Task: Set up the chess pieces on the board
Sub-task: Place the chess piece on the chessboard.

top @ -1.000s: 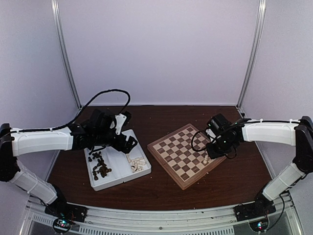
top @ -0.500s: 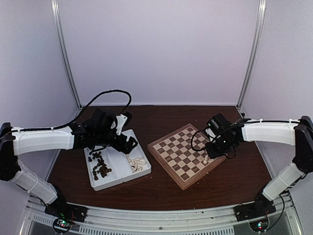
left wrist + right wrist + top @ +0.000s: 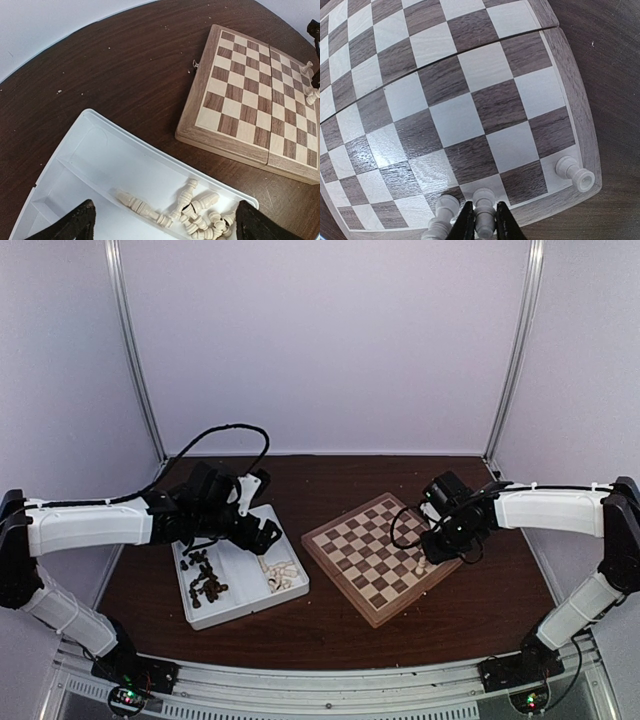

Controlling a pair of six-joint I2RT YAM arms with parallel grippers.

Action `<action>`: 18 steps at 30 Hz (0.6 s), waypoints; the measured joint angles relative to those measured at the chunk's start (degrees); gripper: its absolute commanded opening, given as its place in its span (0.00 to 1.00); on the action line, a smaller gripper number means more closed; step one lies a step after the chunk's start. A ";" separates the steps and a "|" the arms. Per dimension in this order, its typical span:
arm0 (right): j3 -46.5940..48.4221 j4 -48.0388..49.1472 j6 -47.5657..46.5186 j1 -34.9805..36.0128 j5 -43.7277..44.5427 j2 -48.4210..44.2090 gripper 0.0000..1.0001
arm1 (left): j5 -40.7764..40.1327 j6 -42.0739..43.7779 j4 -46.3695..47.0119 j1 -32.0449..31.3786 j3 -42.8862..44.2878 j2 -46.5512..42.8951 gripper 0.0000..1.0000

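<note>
Sitting right of centre in the top view, the board (image 3: 370, 555) carries cream chess pieces (image 3: 575, 174) along its lower-right edge. The left gripper (image 3: 170, 224) gapes wide above the tray (image 3: 100, 150), lower left, while the right gripper (image 3: 484, 221) has its jaws hugging one piece (image 3: 484, 200); whether they pinch it I cannot tell. They look light, slick and tippy, so take each one by its stem.

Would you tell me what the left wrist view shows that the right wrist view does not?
Left wrist only: the white tray holding loose cream pieces. Right wrist only: the grip itself, the right tool closed around a standing cream piece on the edge row. Both: the chessboard and the edge pieces standing along its rim.
</note>
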 measured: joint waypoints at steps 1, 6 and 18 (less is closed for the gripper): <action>0.04 -0.11 -0.02 0.00 0.00 0.00 0.18 | 0.00 -0.02 0.00 0.00 0.02 0.09 0.98; 0.68 -0.76 -0.09 -0.04 0.00 0.00 0.20 | 0.04 -0.09 -0.04 0.00 0.17 0.33 0.98; 1.36 -1.79 -0.24 -0.11 0.00 -0.22 0.21 | 0.39 -0.15 -0.17 0.00 0.66 0.50 0.98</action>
